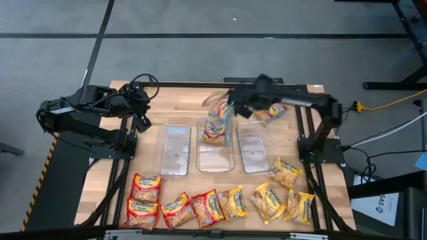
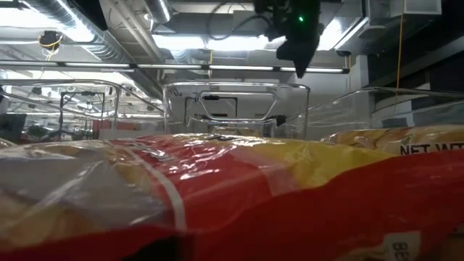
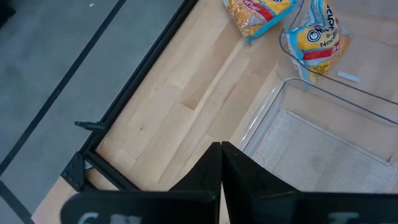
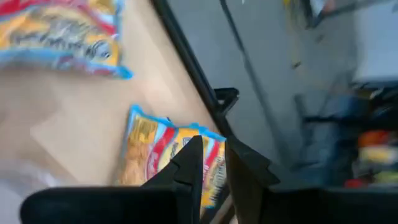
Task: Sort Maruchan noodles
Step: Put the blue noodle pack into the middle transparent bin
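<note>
Three clear tubs stand mid-table: left (image 1: 175, 150), middle (image 1: 215, 157), right (image 1: 253, 150). One blue-trimmed packet (image 1: 215, 130) (image 3: 314, 37) stands tilted inside the middle tub, leaning on its far wall. Two more blue-trimmed packets lie on the wood by the far edge (image 1: 217, 103) (image 1: 270, 112). My right gripper (image 1: 233, 101) (image 4: 214, 168) hovers above the far-edge packet (image 4: 165, 155) with a narrow gap between its fingers and nothing in it. My left gripper (image 1: 141, 115) (image 3: 221, 152) waits shut beside the left tub's far corner.
Red-orange packets (image 1: 143, 200) (image 1: 193, 208) and yellow packets (image 1: 267, 200) (image 1: 285, 175) lie in a row along the near edge; one red packet (image 2: 217, 196) fills the low view. A black frame rail (image 4: 186, 50) borders the far edge. Bare wood lies between the left tub and the left arm.
</note>
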